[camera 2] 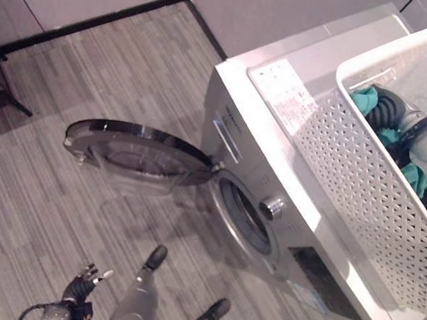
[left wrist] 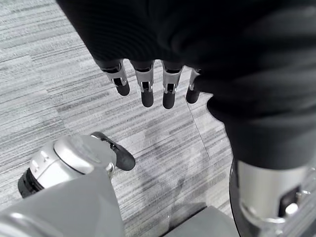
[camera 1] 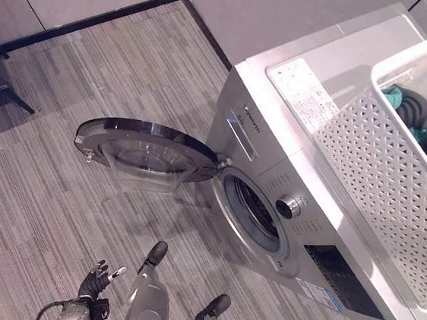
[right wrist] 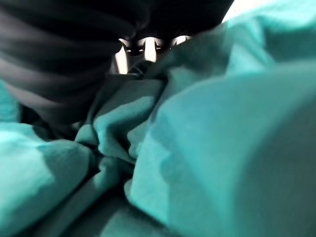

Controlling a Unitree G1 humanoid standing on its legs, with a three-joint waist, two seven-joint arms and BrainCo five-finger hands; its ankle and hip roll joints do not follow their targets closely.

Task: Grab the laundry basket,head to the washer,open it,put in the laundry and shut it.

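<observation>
A silver, boxy washer [camera 1: 322,217] is seen with its round glass door [camera 1: 147,153] swung open. On it sits a white perforated basket [camera 2: 364,176]. The right robot hand [right wrist: 143,49] is buried in crumpled teal laundry [right wrist: 197,148] inside; its grip cannot be told. The left robot hand [left wrist: 148,84] hangs relaxed, fingers straight, over striped floor [camera 1: 92,78].

The right hand [right wrist: 148,49] is sunk among folds of teal laundry cloth [right wrist: 207,148] that crowd it on every side, inside the white perforated plastic laundry basket [camera 2: 363,191], whose walls close round it. Below and beside that hand, the silver front-loading washer [camera 1: 292,138] shows its round drum opening [camera 1: 258,210] unblocked, with the dark glass-fronted round door [camera 1: 146,149] swung wide over bare striped grey floor [camera 1: 57,189]. The left hand [left wrist: 148,84] hangs over that open floor.
</observation>
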